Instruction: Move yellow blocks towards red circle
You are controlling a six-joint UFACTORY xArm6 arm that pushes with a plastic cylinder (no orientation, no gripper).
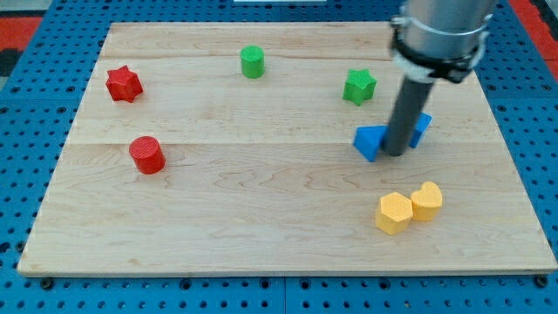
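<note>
Two yellow blocks lie touching at the view's lower right: a yellow hexagon [393, 212] and a yellow heart [426, 201] just to its right. The red circle [147, 154] stands at the view's left, far from them. My tip [395, 152] is above the yellow blocks, between two blue blocks: a blue one [370, 141] on its left and a blue one [422, 127] on its right, partly hidden by the rod. The tip is apart from the yellow blocks.
A red star [124, 84] lies at the view's upper left. A green circle [252, 62] is at the top centre and a green star [358, 86] at the upper right. The wooden board [261, 227] sits on a blue pegboard.
</note>
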